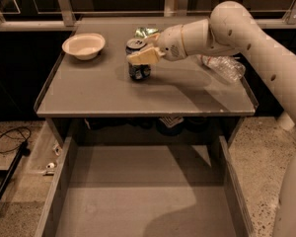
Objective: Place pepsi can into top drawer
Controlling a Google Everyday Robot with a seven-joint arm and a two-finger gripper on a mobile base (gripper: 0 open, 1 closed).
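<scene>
The pepsi can (pixel 138 71) stands upright at the back middle of the grey tabletop (pixel 138 98), dark blue with a silver top. My gripper (pixel 144 57) comes in from the right on the white arm. Its cream fingers (pixel 140 58) are closed across the can's upper body, and the can's base is at or just above the tabletop. The top drawer (pixel 56 191) is pulled out wide open below the front edge of the table, with a bare grey floor and low side walls.
A white bowl (pixel 84 45) sits at the back left of the table. A shiny green foil bag (pixel 145 32) lies just behind the can. A clear plastic bottle (pixel 224 67) lies on its side at the right. A black cable (pixel 10 137) lies on the floor at left.
</scene>
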